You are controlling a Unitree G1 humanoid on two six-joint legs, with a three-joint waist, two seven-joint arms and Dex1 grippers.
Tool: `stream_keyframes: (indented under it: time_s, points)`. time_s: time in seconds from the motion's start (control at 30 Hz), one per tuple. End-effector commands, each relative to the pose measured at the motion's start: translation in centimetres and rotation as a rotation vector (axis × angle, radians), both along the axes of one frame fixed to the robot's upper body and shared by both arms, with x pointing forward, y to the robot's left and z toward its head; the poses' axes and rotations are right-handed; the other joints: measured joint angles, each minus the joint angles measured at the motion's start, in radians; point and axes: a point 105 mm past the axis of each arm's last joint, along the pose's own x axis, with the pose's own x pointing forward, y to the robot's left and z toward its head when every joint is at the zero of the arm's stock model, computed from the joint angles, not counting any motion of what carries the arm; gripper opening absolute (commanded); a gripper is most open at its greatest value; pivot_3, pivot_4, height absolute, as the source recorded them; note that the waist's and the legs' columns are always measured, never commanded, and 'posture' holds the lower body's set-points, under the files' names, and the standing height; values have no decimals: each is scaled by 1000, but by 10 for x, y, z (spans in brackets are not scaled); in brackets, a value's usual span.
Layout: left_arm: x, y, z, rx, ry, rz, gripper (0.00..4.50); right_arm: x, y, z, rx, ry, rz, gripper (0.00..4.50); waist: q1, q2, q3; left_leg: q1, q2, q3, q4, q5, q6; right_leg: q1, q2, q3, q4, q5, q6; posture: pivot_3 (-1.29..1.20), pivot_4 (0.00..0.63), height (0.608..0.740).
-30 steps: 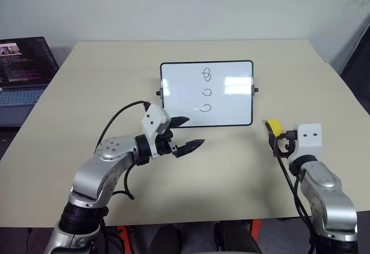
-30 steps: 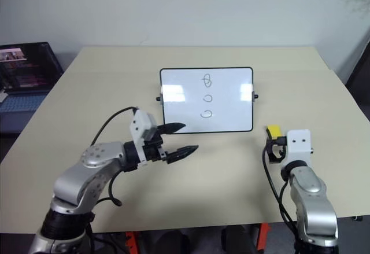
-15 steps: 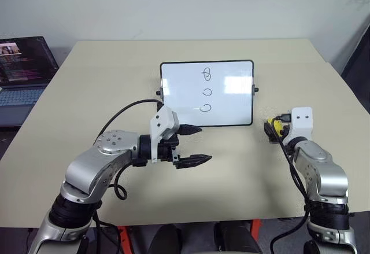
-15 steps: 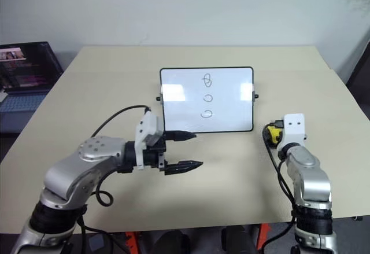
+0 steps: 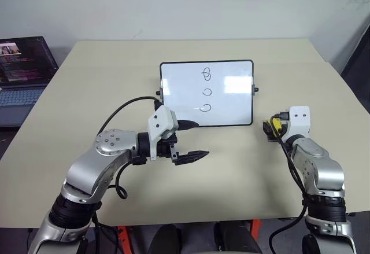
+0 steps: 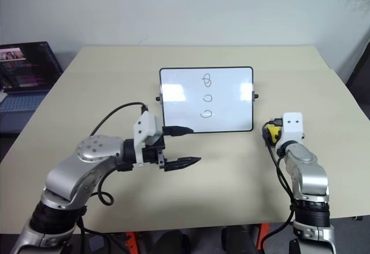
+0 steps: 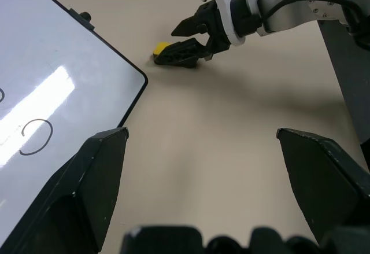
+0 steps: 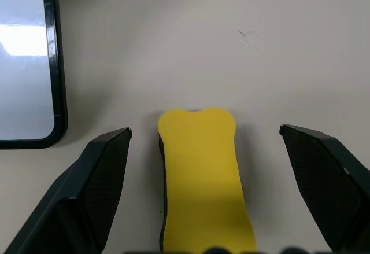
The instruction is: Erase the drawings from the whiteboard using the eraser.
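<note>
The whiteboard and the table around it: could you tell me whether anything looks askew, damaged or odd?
Nothing stands out. The small black-framed whiteboard stands straight on the beige table, its three black marker loops intact, and the yellow oblong eraser lies flat beside it.

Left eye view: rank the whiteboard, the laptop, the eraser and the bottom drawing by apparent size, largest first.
1. whiteboard
2. laptop, cut off by the picture's edge, so its full size is unsure
3. eraser, partly hidden by the right gripper
4. bottom drawing
</note>
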Motion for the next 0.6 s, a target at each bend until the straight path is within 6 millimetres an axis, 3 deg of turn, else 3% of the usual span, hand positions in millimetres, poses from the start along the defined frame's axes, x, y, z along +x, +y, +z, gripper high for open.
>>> stream_keyframes:
  time_s: [0.03, 0.13, 0.37, 0.5, 0.6]
  points:
    - [-1, -2, 4, -12, -33, -7, 4500, 0, -1, 15, 17, -52, -16, 4477, 0, 0, 0, 0, 0, 0, 0, 0, 0, 0, 0, 0, 0, 0, 0, 0, 150, 740]
    - [0, -1, 4, -9, -38, -5, 4500, -1, 0, 15, 24, -50, -19, 3841, 0, 0, 0, 0, 0, 0, 0, 0, 0, 0, 0, 0, 0, 0, 0, 0, 150, 740]
    - [1, -1, 4, -10, -40, -7, 4500, -2, 1, 14, 28, -49, -20, 1298, 0, 0, 0, 0, 0, 0, 0, 0, 0, 0, 0, 0, 0, 0, 0, 0, 150, 740]
    - [1, -1, 4, -10, -39, -5, 4500, -2, 0, 14, 25, -47, -21, 158, 0, 0, 0, 0, 0, 0, 0, 0, 0, 0, 0, 0, 0, 0, 0, 0, 150, 740]
    - [1, 0, 3, -8, -39, -1, 4500, -2, 1, 14, 27, -48, -21, 25, 0, 0, 0, 0, 0, 0, 0, 0, 0, 0, 0, 0, 0, 0, 0, 0, 150, 740]
